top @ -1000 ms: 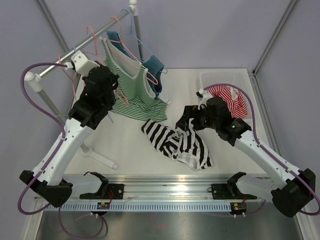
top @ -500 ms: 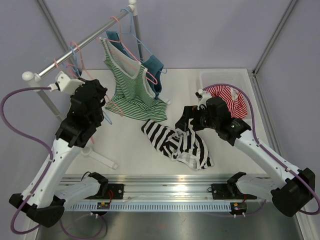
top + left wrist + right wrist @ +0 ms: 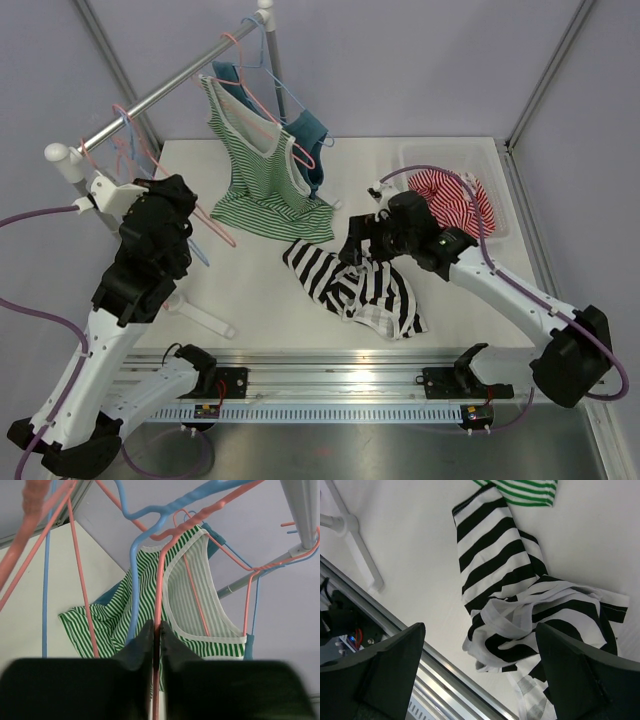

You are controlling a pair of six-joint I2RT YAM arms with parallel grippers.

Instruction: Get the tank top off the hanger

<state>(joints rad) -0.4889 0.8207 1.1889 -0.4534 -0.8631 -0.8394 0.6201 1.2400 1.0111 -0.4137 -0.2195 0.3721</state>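
Two arms were in frame. The left gripper [image 3: 156,642] was just starting to open around a thin pink wire [image 3: 159,600], with only the wire between the jaws. I could not tell whether that wire belonged to the hanger carrying the garment or to one of the bare hangers [image 3: 130,140] bunched at the near end of the rail [image 3: 170,82].

The green-and-white striped tank top [image 3: 265,175] hung from a pink hanger [image 3: 196,596] hooked further along the rail, both straps on. A blue garment [image 3: 310,130] hung just behind it. The top's hem came down just beside a black-and-white striped garment [image 3: 350,290] crumpled on the table [image 3: 250,300].

The right gripper [image 3: 480,630] hovered over that black-and-white garment with its fingers spread wide and nothing between them. It touched neither the garment nor the tank top.

A clear bin [image 3: 410,150] at the far right held a red-and-white striped garment [image 3: 455,195].
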